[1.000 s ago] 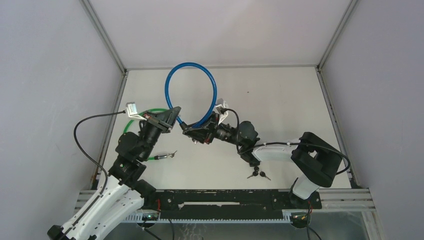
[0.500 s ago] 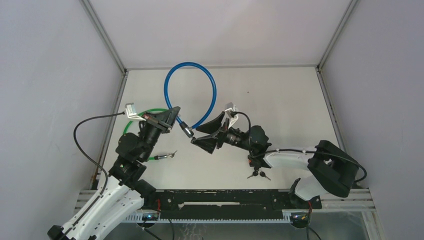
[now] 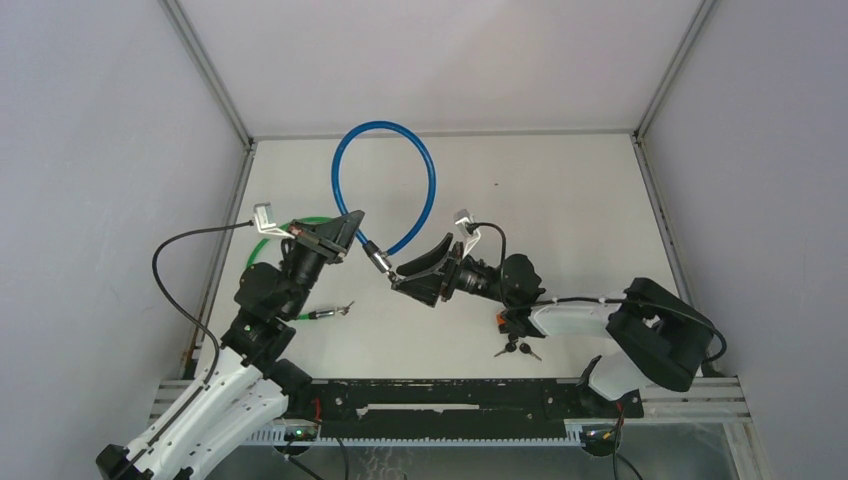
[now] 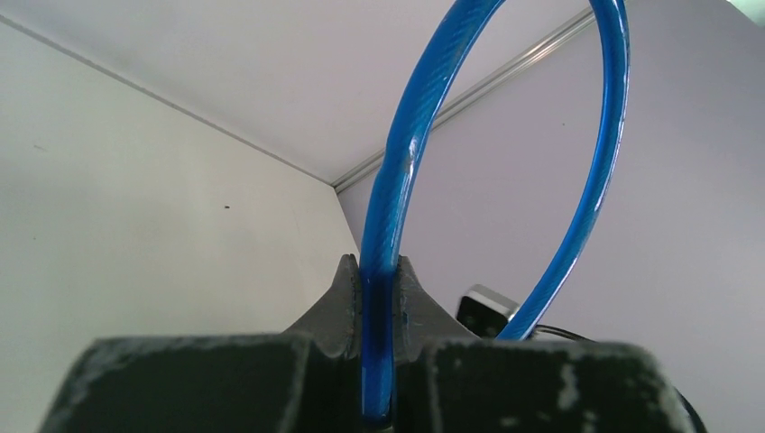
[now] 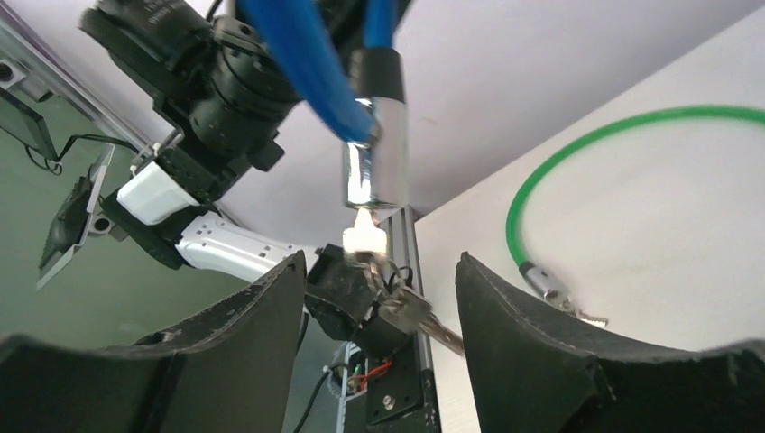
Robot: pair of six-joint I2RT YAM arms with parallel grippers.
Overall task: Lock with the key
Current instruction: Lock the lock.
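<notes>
A blue cable lock (image 3: 385,180) stands as a loop above the table. My left gripper (image 3: 345,232) is shut on the blue cable (image 4: 379,298), just beside its silver lock cylinder (image 3: 381,260). In the right wrist view the cylinder (image 5: 373,162) hangs end-down with a key in its keyhole and a bunch of keys (image 5: 379,302) dangling below it. My right gripper (image 3: 405,277) is open, its jaws wide apart on either side of the dangling keys (image 5: 381,266), touching neither keys nor cylinder.
A green cable lock (image 3: 300,225) lies at the left behind the left arm, its metal end with a key (image 3: 330,313) on the table; it also shows in the right wrist view (image 5: 613,144). A loose bunch of black-headed keys (image 3: 517,349) lies near the right arm's base.
My right gripper, a second ago closed at the lock cylinder, has opened and drawn back to the right. The key bunch now hangs free. The left gripper has kept its hold.
</notes>
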